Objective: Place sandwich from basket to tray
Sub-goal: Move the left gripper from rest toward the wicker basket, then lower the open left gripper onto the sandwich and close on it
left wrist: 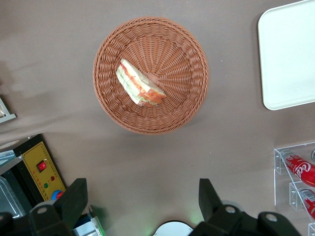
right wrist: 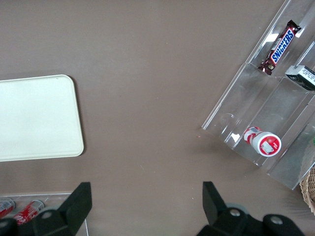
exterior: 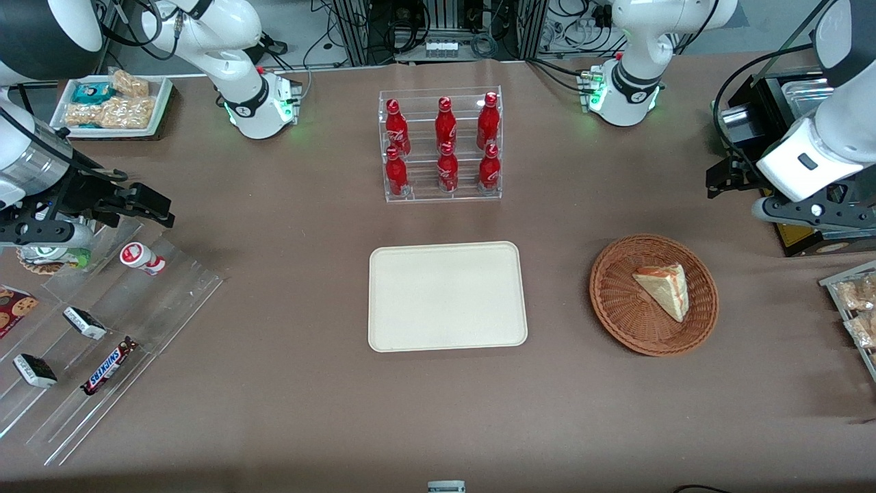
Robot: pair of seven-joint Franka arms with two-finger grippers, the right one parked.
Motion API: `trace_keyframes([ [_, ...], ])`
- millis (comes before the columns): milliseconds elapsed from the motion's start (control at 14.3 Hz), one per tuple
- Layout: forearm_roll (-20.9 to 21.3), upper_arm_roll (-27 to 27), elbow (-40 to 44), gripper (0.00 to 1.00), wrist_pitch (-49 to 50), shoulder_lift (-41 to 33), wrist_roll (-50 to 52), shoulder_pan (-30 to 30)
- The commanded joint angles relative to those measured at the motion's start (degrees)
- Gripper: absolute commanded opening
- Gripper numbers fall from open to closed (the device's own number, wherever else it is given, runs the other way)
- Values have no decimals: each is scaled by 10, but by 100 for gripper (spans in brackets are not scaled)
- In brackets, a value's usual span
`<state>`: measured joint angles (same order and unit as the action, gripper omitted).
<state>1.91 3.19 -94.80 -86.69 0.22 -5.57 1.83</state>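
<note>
Woven brown wicker basket [exterior: 653, 294] sat on the brown tabletop [exterior: 287, 383], toward the working arm's end. Sandwich [exterior: 662, 290] lay inside it, a pale bread wedge, with the red-orange and green filling showing along the cut edge in the left wrist view [left wrist: 140, 83]. Nothing was touching it.

Cream-beige tray [exterior: 447, 296] lay flat beside the basket, apart from it, about the middle of the table and bare on top.

Left gripper [exterior: 729, 179] hung above the table, farther from the front camera than the basket and well apart from it. Wrist view showed its two dark fingers [left wrist: 209, 195] spread wide with nothing between them, the basket [left wrist: 150, 74] lying clear of both.

Clear acrylic rack [exterior: 441, 146] stood farther from the front camera than the tray, carrying six red cola bottles [exterior: 445, 123] in two rows. Toward the parked arm's end, stepped clear shelves [exterior: 102, 329] carried a Snickers bar [exterior: 108, 365], and a white tray of bagged snacks [exterior: 113, 104] sat farther from the front camera than those.
</note>
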Motion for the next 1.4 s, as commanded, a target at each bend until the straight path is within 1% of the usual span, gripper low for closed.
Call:
trace_keyframes([
  [0,7,-3,8,100,9,30,24,0],
  [140,7,-4,-11,100,-20,52,56,-1],
  [210,10,-4,-39,100,-45,55,55,-2],
  [490,14,-6,-161,100,-199,55,54,-8],
  [700,14,-6,-262,100,-347,61,55,-30],
  [840,13,-6,-315,100,-436,62,69,-32],
  [980,13,-11,-324,100,-466,76,158,-32],
  [1260,13,-11,-317,100,-517,108,459,-31],
  [1330,13,-11,-316,100,-533,116,519,-31],
])
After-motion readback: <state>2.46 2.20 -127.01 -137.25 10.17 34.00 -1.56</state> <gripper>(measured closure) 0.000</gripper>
